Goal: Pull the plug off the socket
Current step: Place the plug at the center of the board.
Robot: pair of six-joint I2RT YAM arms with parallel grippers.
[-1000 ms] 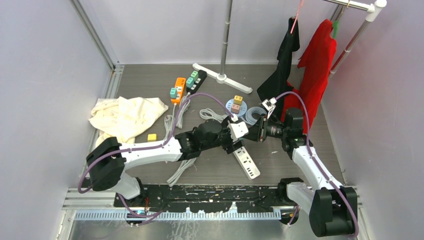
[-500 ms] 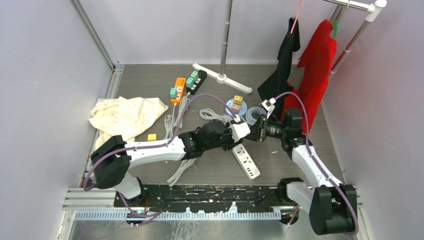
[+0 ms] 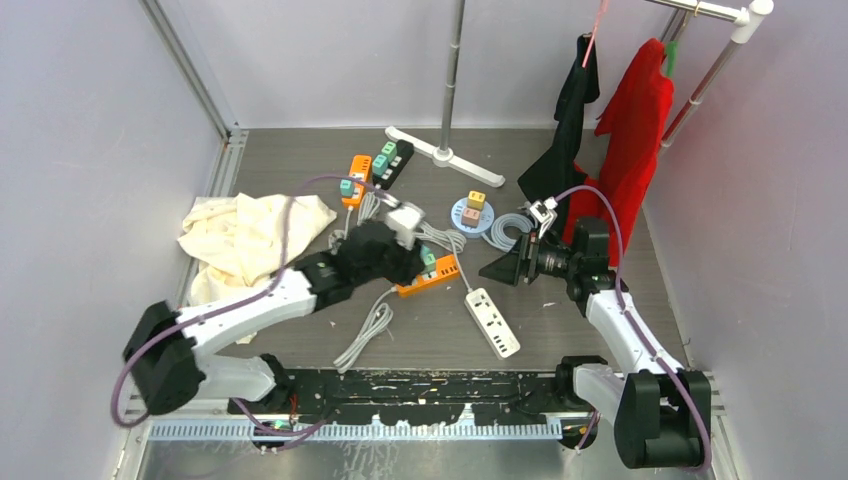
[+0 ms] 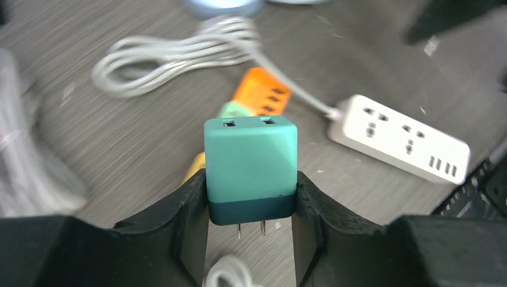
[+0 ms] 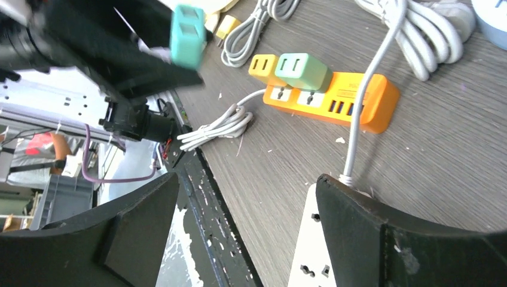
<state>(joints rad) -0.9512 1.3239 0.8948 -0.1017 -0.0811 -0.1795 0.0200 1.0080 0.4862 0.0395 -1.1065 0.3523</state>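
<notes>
Teal plug [image 4: 250,155] clamped in left claw [image 4: 251,191], right claw [image 5: 246,182] spread apart, holding nothing

Four power strips lie on the table [image 3: 300,160]: first orange strip [image 3: 445,270], second orange strip [image 3: 358,172], one black strip [image 3: 403,152], one white strip [image 3: 493,322]. Two hanging garments: black garment [image 3: 572,120], red garment [image 3: 635,130]. One cream cloth [image 3: 255,230].

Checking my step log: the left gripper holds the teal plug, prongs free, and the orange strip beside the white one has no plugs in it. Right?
No. The left gripper holds the teal plug, prongs free, but the orange strip beside the white strip has two in it, a yellow plug and a pale green plug; the right wrist view shows them.
</notes>
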